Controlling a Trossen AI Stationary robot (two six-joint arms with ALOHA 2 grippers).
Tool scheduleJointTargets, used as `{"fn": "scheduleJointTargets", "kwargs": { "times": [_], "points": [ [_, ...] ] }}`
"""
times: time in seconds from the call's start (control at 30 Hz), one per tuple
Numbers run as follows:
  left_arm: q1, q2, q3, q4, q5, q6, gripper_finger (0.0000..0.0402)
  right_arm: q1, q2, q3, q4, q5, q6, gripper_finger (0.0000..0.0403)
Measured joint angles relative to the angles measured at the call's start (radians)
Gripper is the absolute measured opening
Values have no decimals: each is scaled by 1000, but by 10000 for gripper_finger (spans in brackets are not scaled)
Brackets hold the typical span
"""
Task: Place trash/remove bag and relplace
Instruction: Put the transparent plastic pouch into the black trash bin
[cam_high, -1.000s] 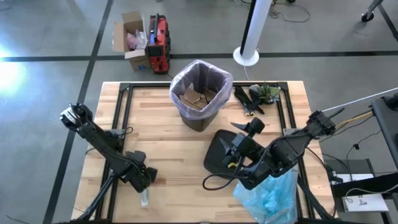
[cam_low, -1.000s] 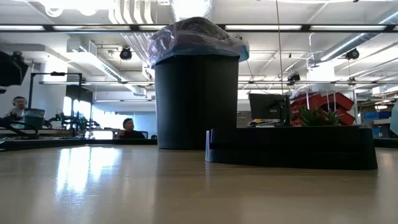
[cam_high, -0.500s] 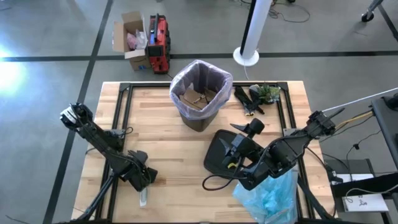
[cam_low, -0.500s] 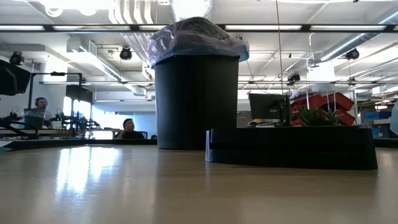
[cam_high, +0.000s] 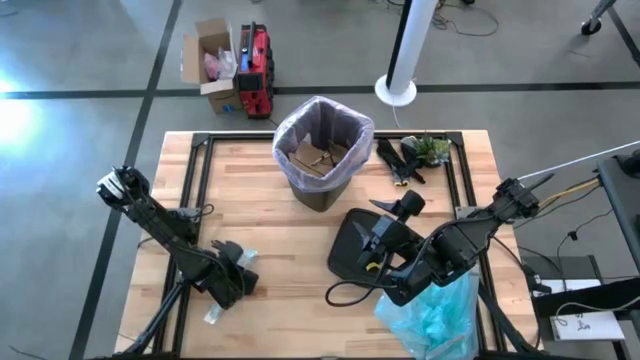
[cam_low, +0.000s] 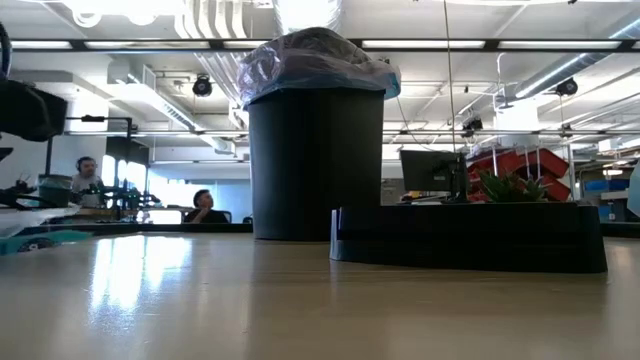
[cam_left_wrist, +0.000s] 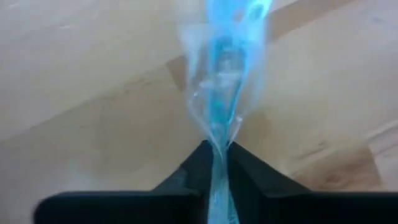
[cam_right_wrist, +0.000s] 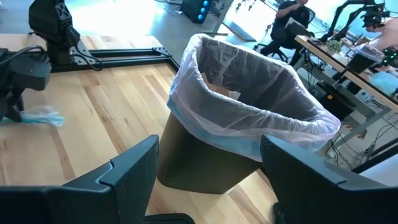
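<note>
Two arms over table (cam_high: 270, 235). Bin (cam_high: 322, 150) far centre, pink liner bag (cam_right_wrist: 249, 124) over rim, brown paper trash (cam_high: 318, 157) inside. Black dustpan (cam_high: 352, 245) near-right of bin. Blue bag (cam_high: 435, 318) at table's near right edge. Right gripper (cam_right_wrist: 208, 168) spread, empty, facing bin. Left gripper (cam_left_wrist: 216, 163) near left, pinched on clear blue-tinted wrapper (cam_left_wrist: 224, 93).
</note>
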Motion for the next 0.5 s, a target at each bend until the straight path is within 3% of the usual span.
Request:
{"fn": "scheduleJointTargets", "kwargs": {
  "times": [0.27,0.37,0.5],
  "points": [
    [7,-27,129,-48,-30,154,7,0,0,0,0,0,-2,279],
    [14,-52,221,-121,-140,239,1,0,0,0,0,0,-1,282],
    [25,-86,372,-247,-364,380,3,0,0,0,1,-1,0,277]
  ]
}}
